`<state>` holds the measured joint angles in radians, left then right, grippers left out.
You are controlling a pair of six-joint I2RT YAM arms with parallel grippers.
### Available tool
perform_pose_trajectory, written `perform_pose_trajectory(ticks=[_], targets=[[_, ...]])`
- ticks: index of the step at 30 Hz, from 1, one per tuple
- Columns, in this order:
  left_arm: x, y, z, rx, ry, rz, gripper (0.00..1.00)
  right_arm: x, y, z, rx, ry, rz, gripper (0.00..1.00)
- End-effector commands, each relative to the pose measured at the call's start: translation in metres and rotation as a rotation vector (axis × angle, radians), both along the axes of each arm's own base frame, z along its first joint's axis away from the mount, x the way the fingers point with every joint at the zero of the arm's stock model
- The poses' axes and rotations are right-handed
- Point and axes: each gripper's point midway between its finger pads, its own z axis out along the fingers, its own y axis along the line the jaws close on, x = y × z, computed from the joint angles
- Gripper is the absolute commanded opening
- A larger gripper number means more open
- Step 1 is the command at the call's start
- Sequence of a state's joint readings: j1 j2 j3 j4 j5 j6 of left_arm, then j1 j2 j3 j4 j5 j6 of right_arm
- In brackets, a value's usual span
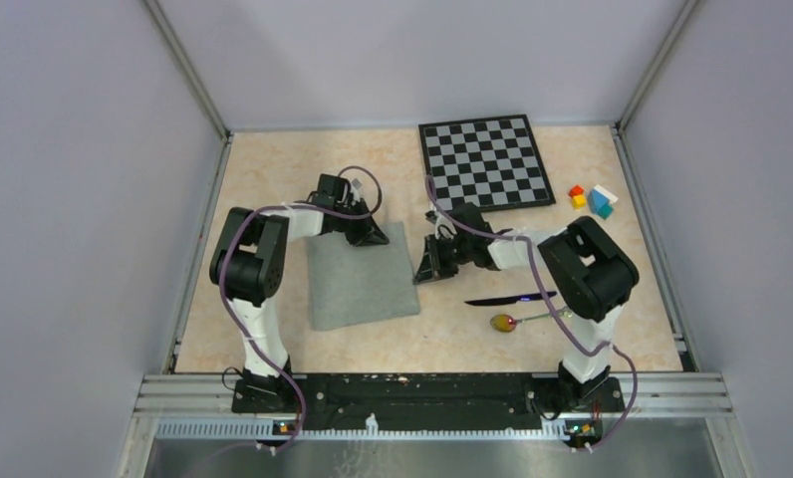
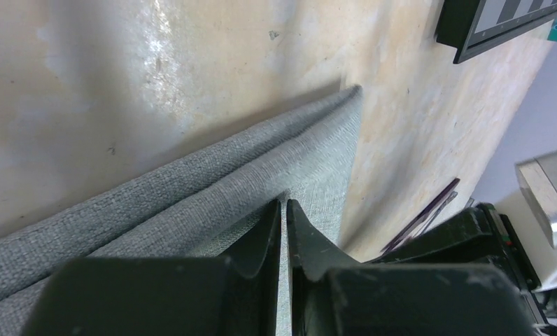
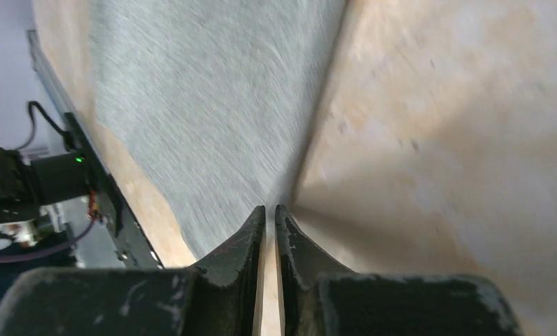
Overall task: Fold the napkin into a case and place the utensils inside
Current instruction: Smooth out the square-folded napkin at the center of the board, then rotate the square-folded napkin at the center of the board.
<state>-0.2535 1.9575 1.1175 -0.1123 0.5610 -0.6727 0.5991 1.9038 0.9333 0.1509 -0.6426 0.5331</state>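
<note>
From above, the napkin (image 1: 361, 281) lies flat on the table (image 1: 273, 169) between the 2 arms, a grey-green near-square not yet narrowed into a case. The left gripper (image 1: 373, 237) is down on its far edge and the right gripper (image 1: 425, 273) on its right edge, a placing that looks meant to lift both sides for a fold. The knife (image 1: 497, 299) and the spoon (image 1: 517, 321) lie side by side just right of the cloth, apart from it and probably waiting until a pocket exists. The chessboard (image 1: 487, 162) and the coloured blocks (image 1: 592, 199) sit further back, clear of the work. In the left wrist view the 2 fingers are pressed together over the grey-green cloth, which rucks into long ridges along the far edge, but no cloth clearly shows pinched between them. In the right wrist view the jaws are drawn in to a narrow slit exactly where the napkin's edge meets bare table. Tan shows through the slit, so I cannot tell whether any cloth is caught there.
</note>
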Motion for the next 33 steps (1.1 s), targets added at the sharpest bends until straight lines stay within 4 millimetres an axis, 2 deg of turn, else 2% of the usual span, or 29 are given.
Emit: perform_pose_trajectory(ticks=[1,3,5,7,9,11,14,17,20,24,26,28,30,33], targets=[[0.005,0.028,-0.014,0.111,-0.018,0.044,0.13,-0.004,-0.037,0.012,-0.162,-0.112,-0.012,0.1],[0.007,0.027,-0.003,0.107,-0.037,0.034,0.16,-0.004,-0.038,0.029,-0.159,-0.141,-0.019,0.11],[0.01,0.022,0.014,0.076,-0.07,0.008,0.22,-0.008,-0.028,0.046,-0.127,-0.157,-0.013,0.12],[0.012,0.017,0.032,0.046,-0.098,-0.017,0.29,-0.016,-0.006,0.059,-0.062,-0.159,0.018,0.12],[0.013,0.015,0.049,0.035,-0.127,-0.033,0.4,-0.027,0.018,0.062,-0.008,-0.14,0.058,0.12],[0.012,0.017,0.064,0.034,-0.151,-0.041,0.47,-0.038,0.038,0.054,0.031,-0.098,0.095,0.12],[0.005,0.03,0.078,0.044,-0.18,-0.028,0.51,-0.043,0.047,0.042,0.079,-0.045,0.089,0.12],[-0.007,0.048,0.076,0.069,-0.176,-0.018,0.56,-0.045,0.042,0.02,0.038,-0.022,0.077,0.12],[-0.02,0.064,0.072,0.105,-0.183,-0.033,0.62,-0.043,0.023,-0.004,-0.068,-0.044,0.069,0.11],[-0.038,0.076,0.072,0.143,-0.196,-0.052,0.7,-0.026,-0.024,-0.031,-0.294,-0.101,0.03,0.11],[-0.046,0.077,0.071,0.145,-0.195,-0.058,0.71,-0.002,-0.048,-0.034,-0.42,-0.174,-0.014,0.11],[-0.052,0.079,0.066,0.152,-0.185,-0.05,0.71,0.031,-0.061,-0.025,-0.529,-0.277,-0.071,0.12],[-0.055,0.078,0.059,0.141,-0.178,-0.043,0.69,0.054,-0.049,-0.007,-0.527,-0.33,-0.077,0.14],[-0.057,0.079,0.047,0.145,-0.155,-0.028,0.58,0.064,-0.009,0.03,-0.385,-0.336,-0.039,0.17]])
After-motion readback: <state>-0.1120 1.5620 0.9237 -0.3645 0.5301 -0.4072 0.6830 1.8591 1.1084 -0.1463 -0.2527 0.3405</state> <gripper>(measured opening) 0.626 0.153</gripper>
